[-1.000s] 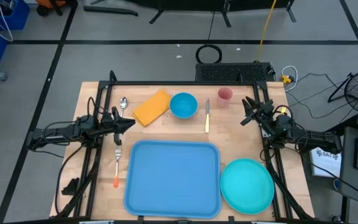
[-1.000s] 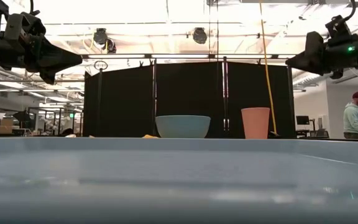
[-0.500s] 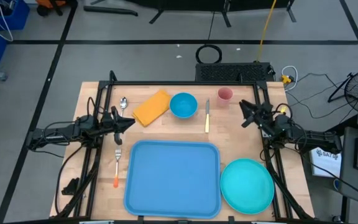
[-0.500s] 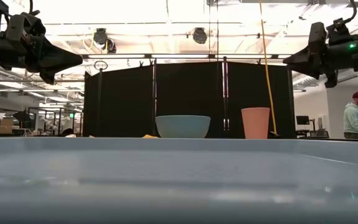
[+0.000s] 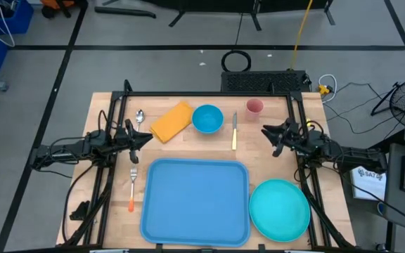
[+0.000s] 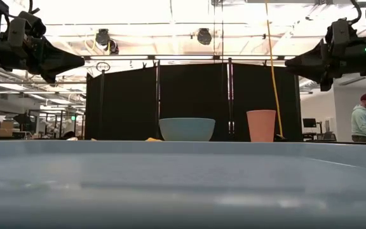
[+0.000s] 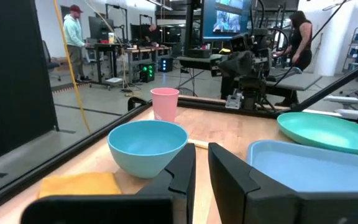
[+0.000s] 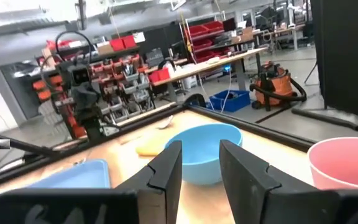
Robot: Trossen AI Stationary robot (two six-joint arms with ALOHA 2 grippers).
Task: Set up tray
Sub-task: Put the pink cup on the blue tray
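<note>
The light-blue tray (image 5: 195, 200) lies flat on the wooden table near its front edge, and its rim (image 6: 183, 152) fills the bottom of the low view. My left gripper (image 5: 148, 138) hovers shut and empty above the table's left side, left of the tray's far corner. My right gripper (image 5: 266, 134) hovers open and empty on the right, near the knife (image 5: 235, 131) and below the pink cup (image 5: 254, 107). The round teal plate (image 5: 280, 209) lies on the table to the right of the tray.
Along the far side lie a spoon (image 5: 140, 117), an orange napkin (image 5: 171, 121) and a blue bowl (image 5: 207, 118). A fork with an orange handle (image 5: 132, 188) lies left of the tray. A black frame edges the table. A person (image 6: 363, 119) stands in the room beyond.
My right gripper has moved toward the table's left edge and slightly toward the near edge, closer to the knife, staying above the table and empty.
</note>
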